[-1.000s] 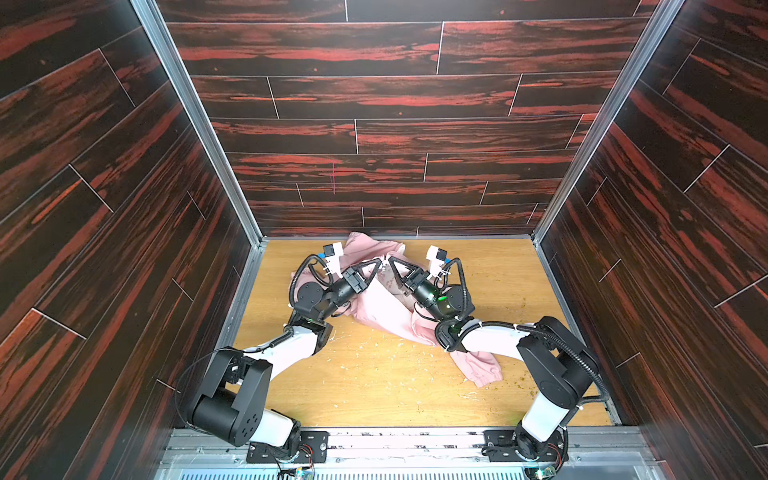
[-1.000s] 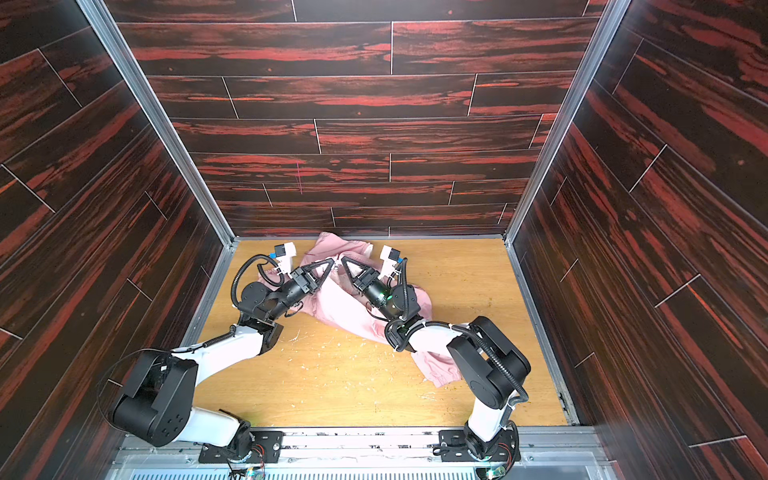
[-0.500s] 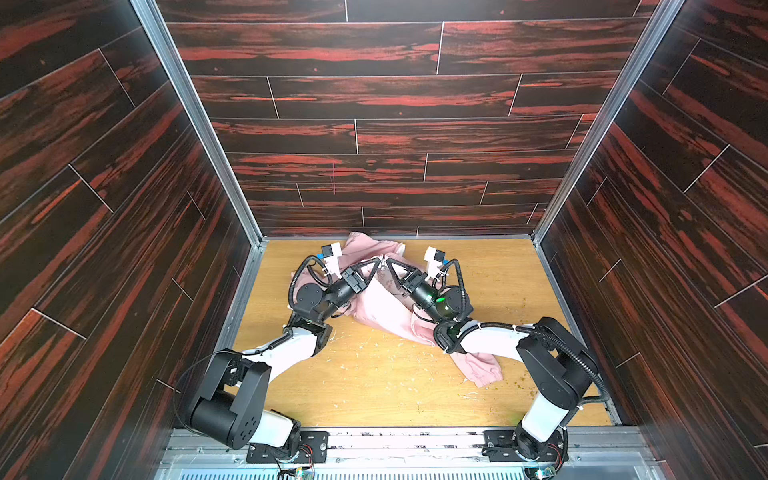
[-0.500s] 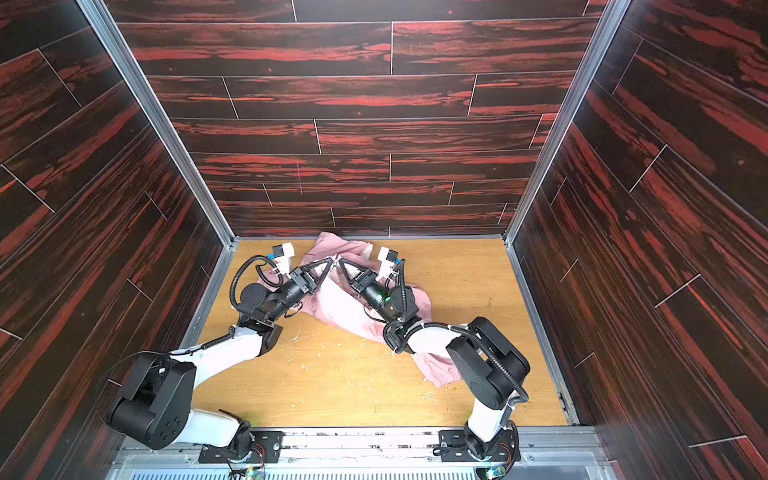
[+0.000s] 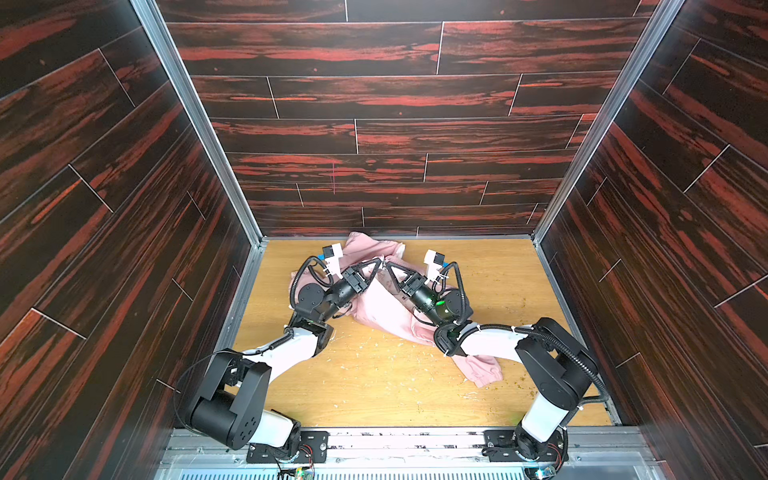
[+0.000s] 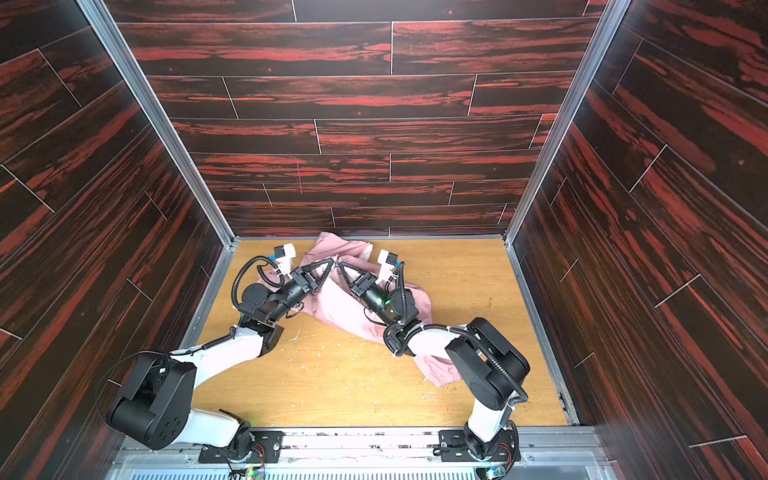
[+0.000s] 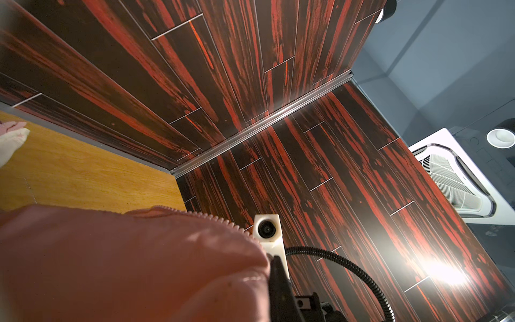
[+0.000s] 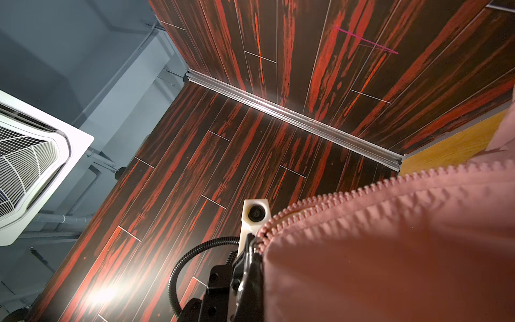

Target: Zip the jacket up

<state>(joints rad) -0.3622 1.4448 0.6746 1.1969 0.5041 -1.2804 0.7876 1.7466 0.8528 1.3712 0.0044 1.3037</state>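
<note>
Left tool (image 5: 379, 260) and right tool (image 5: 387, 263), both closed, nearly meet.

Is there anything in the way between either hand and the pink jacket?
Nothing visible. The left hand and right hand are both closed on the jacket. Each pinches a raised edge lined with zipper teeth, and their tips almost meet.

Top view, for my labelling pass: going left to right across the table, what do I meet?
From the left: left wrist camera → left gripper → right gripper → right wrist camera → sleeve cuff. The jacket spreads beneath most of these, so it has no place in the order.
</note>
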